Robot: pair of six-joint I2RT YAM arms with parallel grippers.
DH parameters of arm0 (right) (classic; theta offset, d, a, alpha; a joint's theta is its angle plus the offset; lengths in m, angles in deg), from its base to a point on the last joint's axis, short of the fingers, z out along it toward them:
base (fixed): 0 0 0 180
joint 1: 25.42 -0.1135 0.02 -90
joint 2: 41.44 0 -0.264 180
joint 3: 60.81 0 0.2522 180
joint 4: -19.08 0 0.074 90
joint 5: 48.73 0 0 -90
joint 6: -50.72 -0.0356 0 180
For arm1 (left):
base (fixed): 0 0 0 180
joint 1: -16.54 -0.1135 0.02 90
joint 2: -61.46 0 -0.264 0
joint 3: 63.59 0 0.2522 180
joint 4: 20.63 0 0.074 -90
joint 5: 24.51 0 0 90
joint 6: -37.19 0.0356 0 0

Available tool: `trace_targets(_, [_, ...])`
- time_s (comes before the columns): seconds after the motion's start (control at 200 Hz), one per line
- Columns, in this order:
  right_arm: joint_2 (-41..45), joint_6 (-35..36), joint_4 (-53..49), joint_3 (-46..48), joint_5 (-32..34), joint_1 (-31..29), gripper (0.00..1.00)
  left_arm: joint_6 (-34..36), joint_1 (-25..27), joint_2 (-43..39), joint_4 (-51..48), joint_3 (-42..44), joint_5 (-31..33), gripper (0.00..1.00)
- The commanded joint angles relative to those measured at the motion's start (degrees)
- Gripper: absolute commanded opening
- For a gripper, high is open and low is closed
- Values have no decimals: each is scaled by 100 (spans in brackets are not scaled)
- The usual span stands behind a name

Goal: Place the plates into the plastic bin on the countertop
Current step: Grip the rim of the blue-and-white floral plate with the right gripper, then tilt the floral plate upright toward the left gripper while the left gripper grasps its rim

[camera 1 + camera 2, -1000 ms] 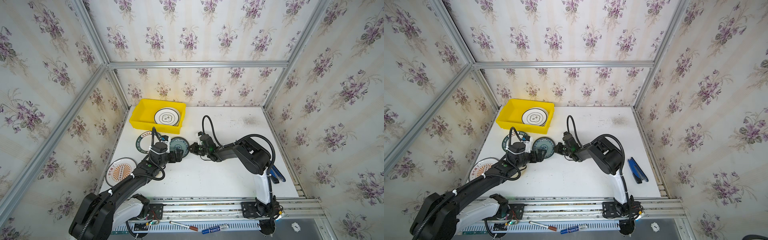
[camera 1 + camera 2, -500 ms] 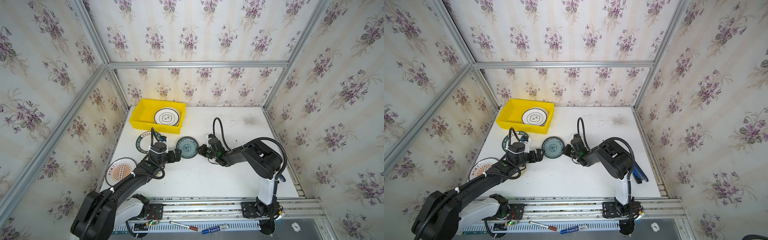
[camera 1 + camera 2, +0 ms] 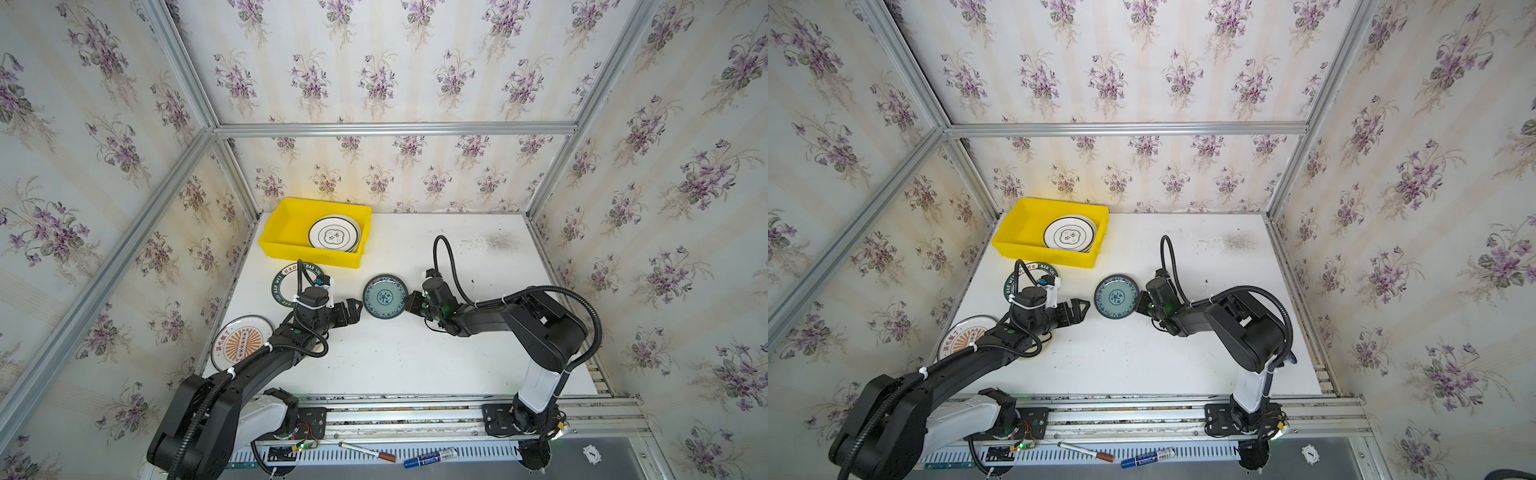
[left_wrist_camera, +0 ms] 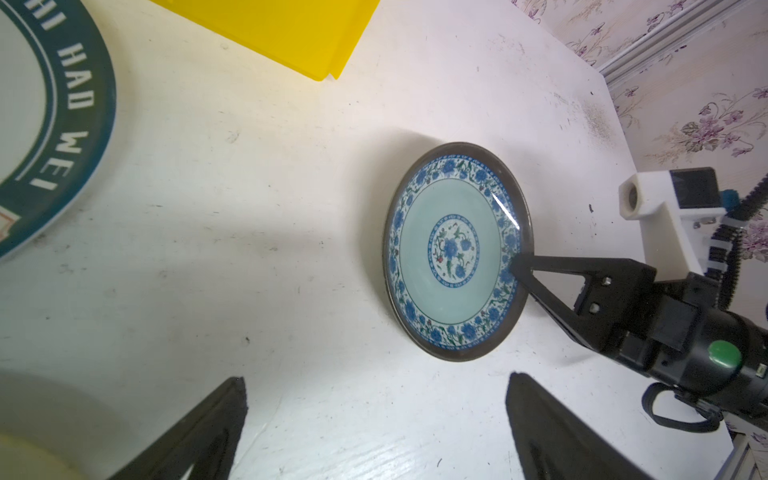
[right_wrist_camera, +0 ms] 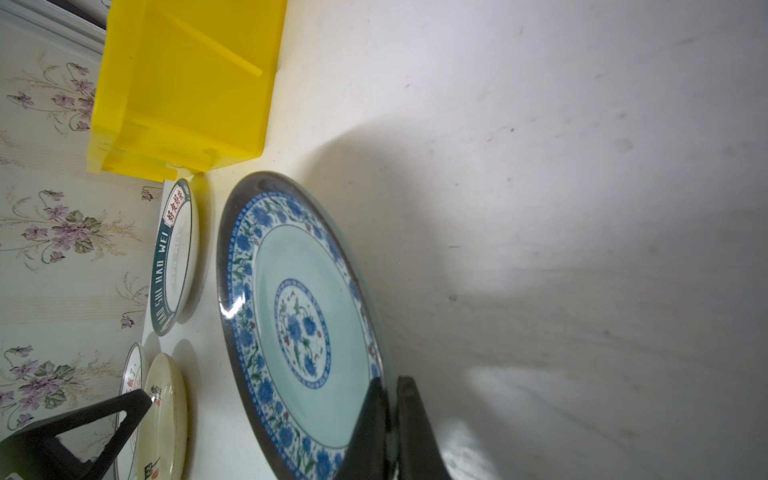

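The teal patterned plate (image 3: 385, 296) (image 3: 1116, 296) (image 4: 453, 249) (image 5: 299, 324) lies mid-countertop (image 3: 415, 353). My right gripper (image 3: 409, 301) (image 3: 1140, 301) (image 5: 392, 390) is shut on its right rim. My left gripper (image 3: 353, 309) (image 3: 1081, 307) (image 4: 374, 382) stands open just left of that plate, holding nothing. The yellow plastic bin (image 3: 291, 245) (image 3: 1025, 249) sits at the back left with a dark-rimmed white plate (image 3: 334, 235) inside. A green-rimmed plate (image 3: 282, 286) (image 5: 172, 257) and the orange sunburst plate (image 3: 239, 343) lie along the left edge, partly under the left arm. A cream plate (image 5: 164, 415) lies beside them.
Wallpapered walls with aluminium rails (image 3: 395, 129) close in the countertop on three sides. Two markers (image 3: 361, 451) (image 3: 432, 457) lie on the front rail below the table edge. Dark specks (image 3: 496, 241) mark the back right.
The right gripper has drawn the teal plate to the right, away from the left gripper, which has stayed open and almost still.
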Motion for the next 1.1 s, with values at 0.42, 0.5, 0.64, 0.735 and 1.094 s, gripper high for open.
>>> trace_targets(0.42, [1195, 120, 244, 688, -429, -192, 0, -22, -44, 254, 357, -99, -569, 100])
trace_targets(0.5, [1157, 179, 433, 659, -539, -310, 0, -22, -44, 294, 472, -82, -720, 100])
trace_targets(0.64, [941, -136, 1130, 692, -892, -348, 0, -5, -44, 307, 560, -68, -844, 99])
trace_targets(0.735, [790, -308, 1556, 683, -1085, -370, 0, 23, -44, 281, 564, -68, -876, 95])
trace_targets(1.094, [1036, -106, 1270, 657, -921, -441, 0, 14, -44, 313, 592, -80, -954, 39])
